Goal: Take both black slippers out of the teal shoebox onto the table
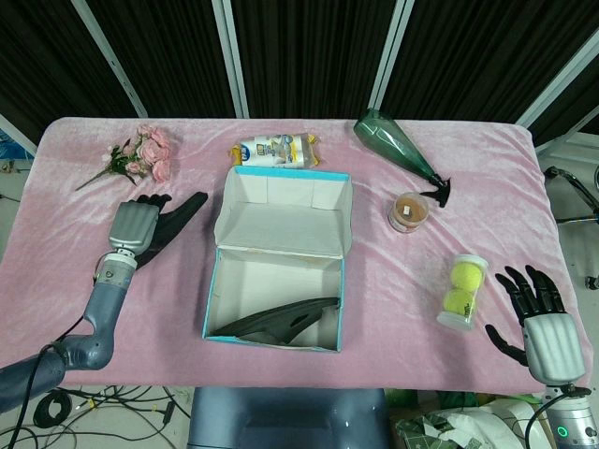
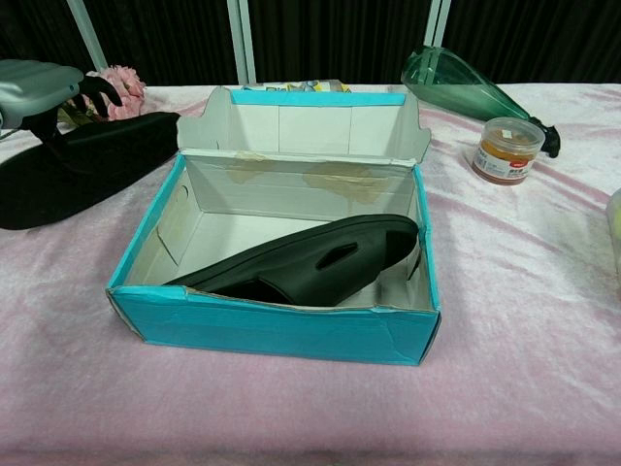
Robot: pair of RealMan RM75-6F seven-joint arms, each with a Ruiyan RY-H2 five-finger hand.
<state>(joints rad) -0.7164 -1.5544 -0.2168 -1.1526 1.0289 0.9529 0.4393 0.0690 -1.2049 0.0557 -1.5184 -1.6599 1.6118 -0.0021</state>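
Observation:
The teal shoebox (image 1: pixel 214 290) (image 2: pixel 272 332) stands open at the table's middle. One black slipper (image 1: pixel 281 321) (image 2: pixel 310 257) lies inside, propped against the near right wall. A second black slipper (image 1: pixel 182 213) (image 2: pixel 82 175) is outside the box, to its left, low over or on the pink cloth; I cannot tell whether it touches. My left hand (image 1: pixel 134 229) (image 2: pixel 34 83) is letting go of that slipper at its heel end. My right hand (image 1: pixel 545 323) hovers at the table's front right corner with fingers spread and nothing in it, and does not show in the chest view.
Pink flowers (image 1: pixel 140 154) (image 2: pixel 121 83) lie at the back left, just beyond the slipper outside the box. A snack packet (image 1: pixel 276 150) sits behind the box. A green bottle (image 1: pixel 398 145) (image 2: pixel 466 83), an orange jar (image 1: pixel 409 210) (image 2: pixel 506 148) and a tennis ball tube (image 1: pixel 463 290) stand to the right.

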